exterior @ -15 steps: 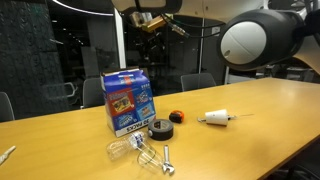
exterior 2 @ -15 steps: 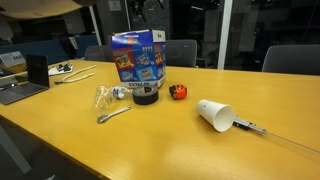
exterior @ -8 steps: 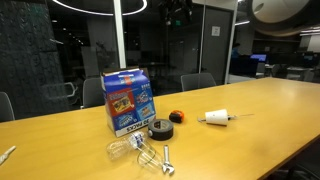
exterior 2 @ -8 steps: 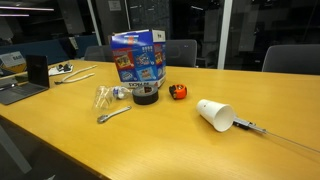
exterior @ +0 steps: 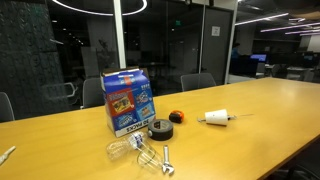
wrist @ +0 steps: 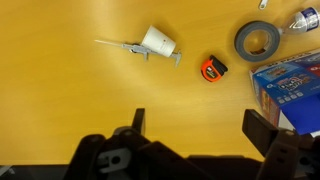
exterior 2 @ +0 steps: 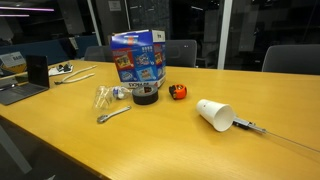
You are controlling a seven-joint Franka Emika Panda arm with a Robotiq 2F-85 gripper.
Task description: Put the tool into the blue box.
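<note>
My claw (wrist: 195, 122) hangs released and empty, high over the desk (wrist: 60, 90). The arm, seen in an exterior view a second ago, has left both. Nothing on the desk has shifted. The tool (exterior 2: 112, 116) lies flat at 7 o'clock of the box (exterior 2: 138, 60), near the tape (exterior 2: 146, 95), not inside.

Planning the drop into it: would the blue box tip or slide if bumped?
The blue box stands upright and taller than everything near it, so a high bump would probably tip it. It looks like cardboard, so it is likely light and slides easily.
</note>
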